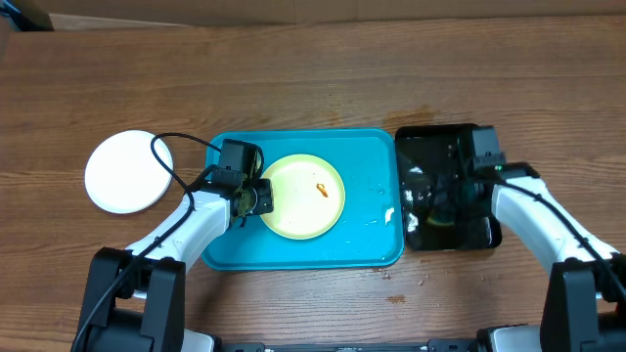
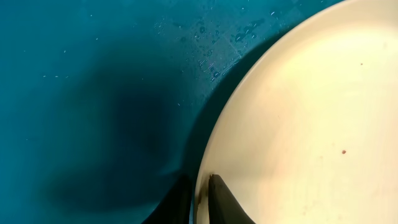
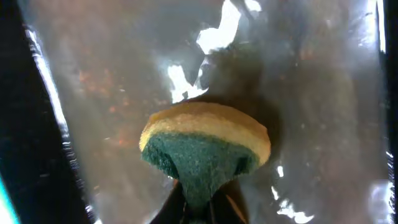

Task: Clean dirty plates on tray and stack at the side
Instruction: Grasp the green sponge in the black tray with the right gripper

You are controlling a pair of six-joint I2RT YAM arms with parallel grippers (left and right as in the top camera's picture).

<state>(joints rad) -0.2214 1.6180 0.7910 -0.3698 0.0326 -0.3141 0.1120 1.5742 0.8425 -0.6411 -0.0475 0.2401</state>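
Progress: partway, by my reading.
- A white plate [image 1: 127, 171] lay on the bare desk [image 1: 293, 68] near its left edge, outside the trays, and looked clean. Only one disc outline showed there. I could not tell whether another plate lay beneath it.
- A yellow-green plate [image 1: 303, 196] sat flat in the middle of the blue tray [image 1: 362, 156]. It carried a small orange smear [image 1: 321, 188] just right of its centre, so it was not yet wiped.
- No third plate was visible anywhere.

Pincers:
- The left pincer [image 1: 256, 196] was closed on the left rim of the yellow-green plate, with one finger above the edge and one beneath it.
- The right pincer [image 1: 445, 200] hung over the black tray [image 1: 430, 147] at the blue tray's right edge. It was clamped on a sponge [image 3: 205, 146], green scouring face toward the camera and yellow foam behind it.

Containers:
- The blue tray held only the one plate. Water droplets and a few pale flecks lay on its floor toward the right edge.
- The black tray looked wet and glossy. Apart from the sponge held over it, nothing in it could be made out.

Left to do, as judged:
- Bring the sponge across and scrub off the smear.
- Carry the plate over to the white plate at the left side.
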